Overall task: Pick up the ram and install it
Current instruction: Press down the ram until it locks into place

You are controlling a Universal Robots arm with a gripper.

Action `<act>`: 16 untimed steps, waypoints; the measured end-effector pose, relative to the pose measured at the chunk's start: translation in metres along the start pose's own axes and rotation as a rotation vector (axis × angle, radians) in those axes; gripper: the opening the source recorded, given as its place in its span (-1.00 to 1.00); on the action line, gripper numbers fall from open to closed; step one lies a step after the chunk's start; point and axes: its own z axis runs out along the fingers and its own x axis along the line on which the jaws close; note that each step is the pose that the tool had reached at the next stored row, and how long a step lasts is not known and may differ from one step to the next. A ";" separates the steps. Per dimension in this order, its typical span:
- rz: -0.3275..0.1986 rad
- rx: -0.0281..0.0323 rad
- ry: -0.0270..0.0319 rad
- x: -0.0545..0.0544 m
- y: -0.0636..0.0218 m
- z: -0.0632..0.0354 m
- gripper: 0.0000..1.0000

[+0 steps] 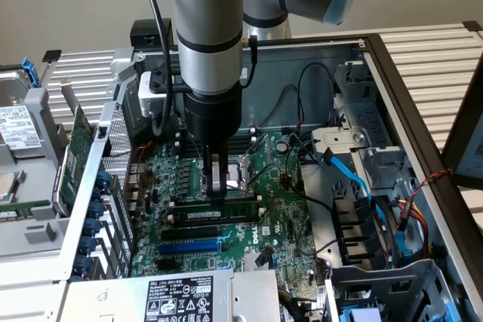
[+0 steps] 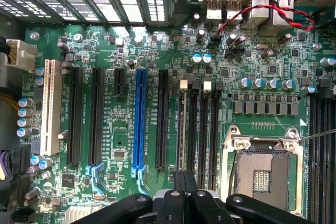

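Inside open computer case [image 1: 392, 81]: motherboard [image 1: 272, 209], ram [image 1: 220, 215] lying in its slot. Gripper [image 1: 217, 190] just above ram, fingers closed, nothing visibly held.

A: State the arm's pose.
B: The arm descends vertically from the top of the exterior view; its grey wrist section and black end housing point straight down.
A: And the pincer [image 1: 217, 186]?
B: It hangs directly below the wrist, fingers fully closed together. In the wrist view, the pincer [image 2: 185, 182] shows its black fingers pressed side by side.
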 end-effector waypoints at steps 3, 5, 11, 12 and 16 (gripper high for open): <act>0.000 -0.0001 0.0005 0.000 0.0004 0.0013 -0.79; 0.000 0.0001 0.0000 0.000 0.0005 0.0016 -0.79; 0.000 0.0000 0.0001 0.001 0.0005 0.0018 -0.79; 0.000 0.0001 0.0001 0.001 0.0005 0.0021 -0.79; 0.000 0.0005 0.0003 0.001 0.0004 0.0047 -0.79</act>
